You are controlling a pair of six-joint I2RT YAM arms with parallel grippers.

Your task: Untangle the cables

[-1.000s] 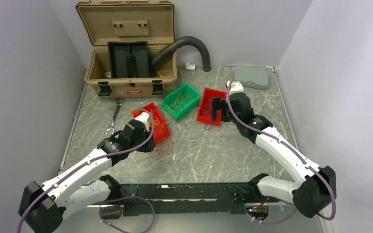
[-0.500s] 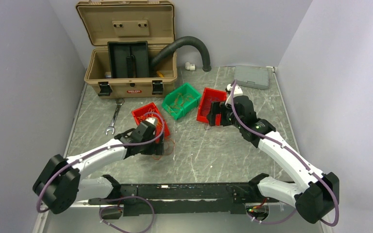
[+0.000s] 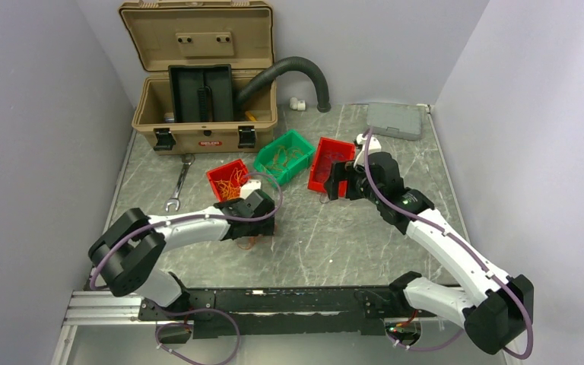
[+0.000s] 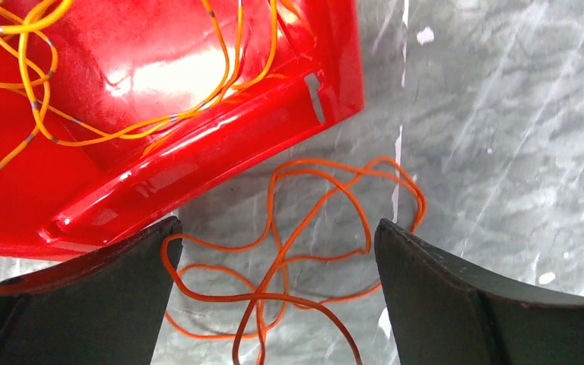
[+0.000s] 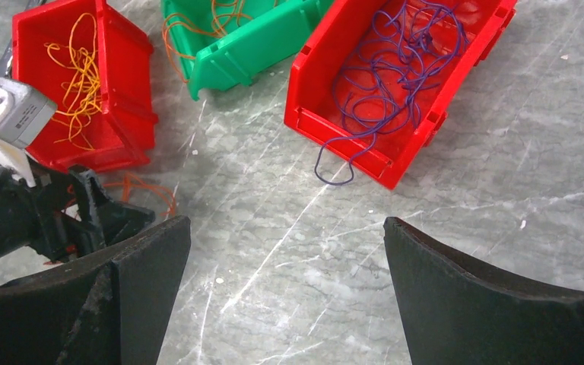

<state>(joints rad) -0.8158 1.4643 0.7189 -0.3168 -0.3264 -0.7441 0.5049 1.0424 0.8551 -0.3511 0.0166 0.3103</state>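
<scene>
Top external view: your tabletop (image 3: 334, 236) carries an open tan toolbox (image 3: 205, 129) at 11 o'clock, then three bins in a row: a red bin (image 3: 232, 181) of yellow strands (image 5: 80, 76), a green bin (image 3: 283, 157) of orange strands (image 5: 198, 23), and a second red bin (image 5: 327, 114) of purple strands (image 5: 395, 68). Your right fingers (image 5: 487, 304) gape wide and empty at 6 o'clock of that last bin. Your left fingers (image 4: 106, 304) stand wide, straddling loose orange cables (image 4: 277, 262) lying at 5 o'clock of the first bin.

Orange cables (image 4: 289, 251) lie loosely looped on the desk (image 4: 502, 114), just beside the red bin (image 4: 198, 163) holding yellow cables (image 4: 29, 84).
</scene>
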